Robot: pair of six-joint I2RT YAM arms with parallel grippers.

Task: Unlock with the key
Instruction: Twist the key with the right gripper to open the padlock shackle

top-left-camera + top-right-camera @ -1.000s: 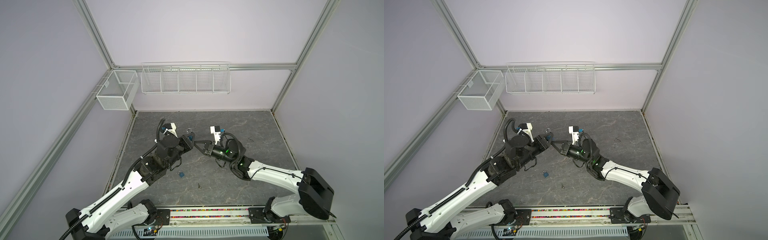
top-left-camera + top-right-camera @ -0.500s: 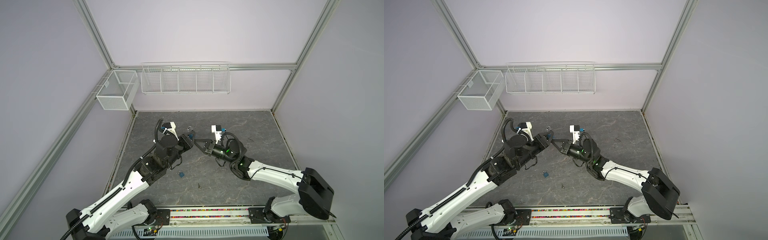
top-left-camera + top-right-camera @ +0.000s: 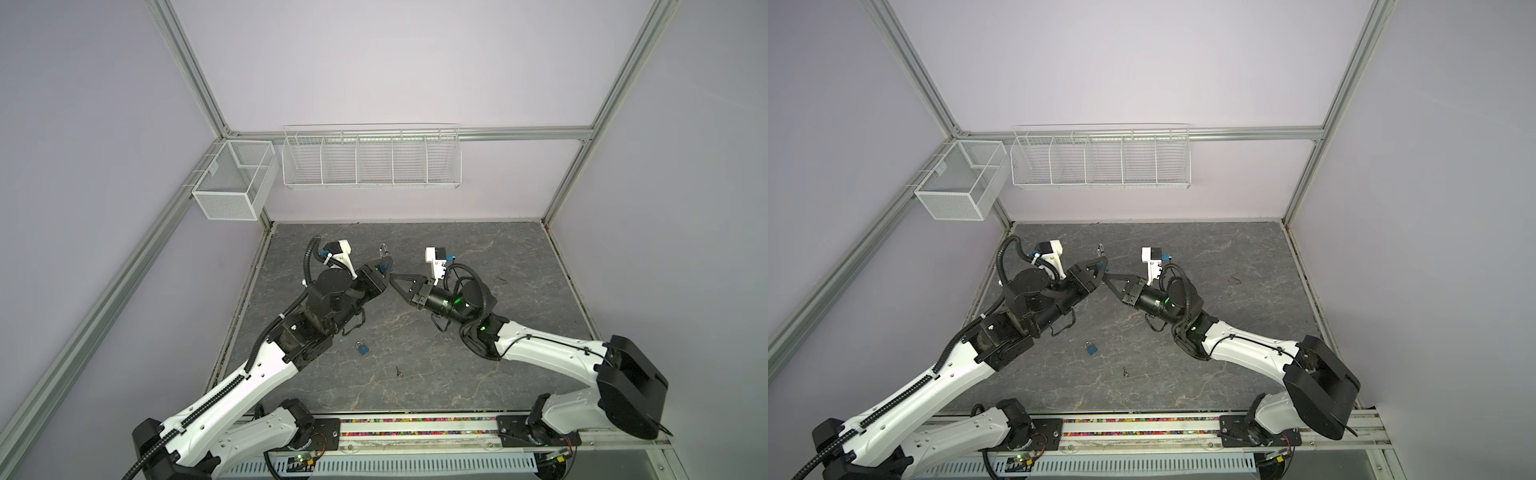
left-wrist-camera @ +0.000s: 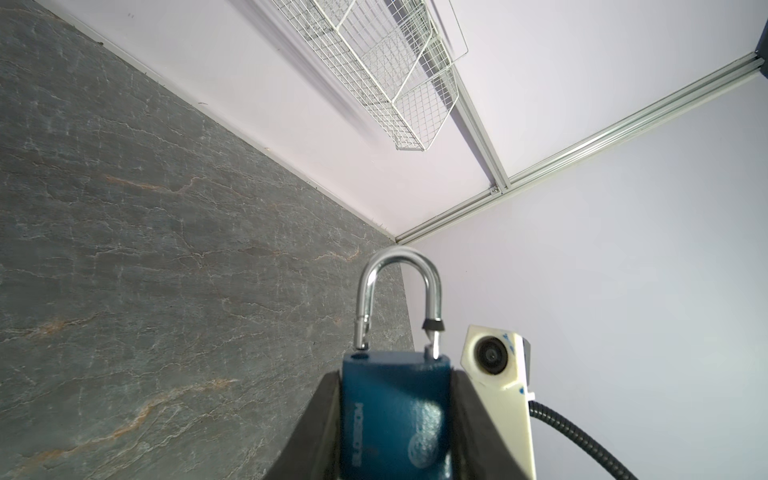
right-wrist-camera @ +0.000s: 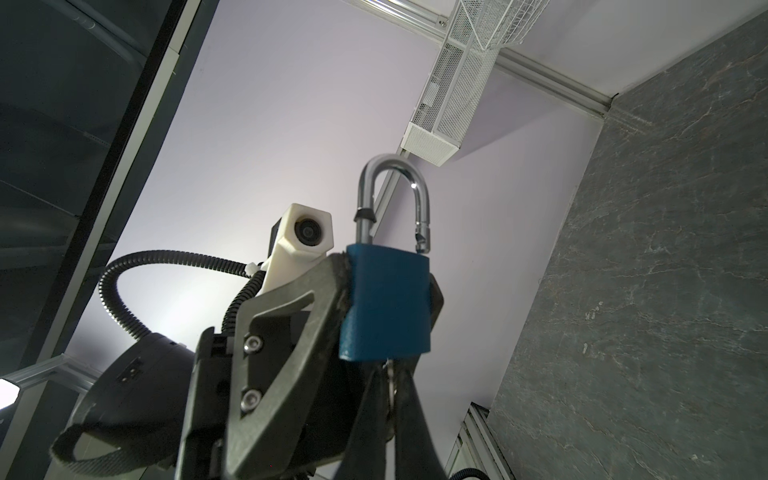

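Observation:
A blue padlock (image 4: 395, 407) is clamped by its sides in my left gripper (image 4: 395, 379), raised above the table (image 3: 498, 257). Its silver shackle (image 4: 399, 270) stands sprung, one end lifted clear of its hole in the body. My right gripper (image 5: 390, 376) is shut on the key (image 5: 390, 382), which sits in the underside of the padlock (image 5: 386, 303). In both top views the left gripper (image 3: 384, 268) (image 3: 1100, 266) and the right gripper (image 3: 395, 276) (image 3: 1106, 276) meet tip to tip at mid-table, with the shackle (image 3: 383, 249) pointing to the back wall.
A second small blue padlock (image 3: 363, 348) (image 3: 1091, 348) lies on the table in front of the left arm. A small loose key (image 3: 399, 371) lies nearer the front edge. Two white wire baskets (image 3: 372, 160) (image 3: 232, 183) hang on the walls.
Both grippers, still joined at padlock and key, have shifted a little up and toward the back wall. Neither grip has changed.

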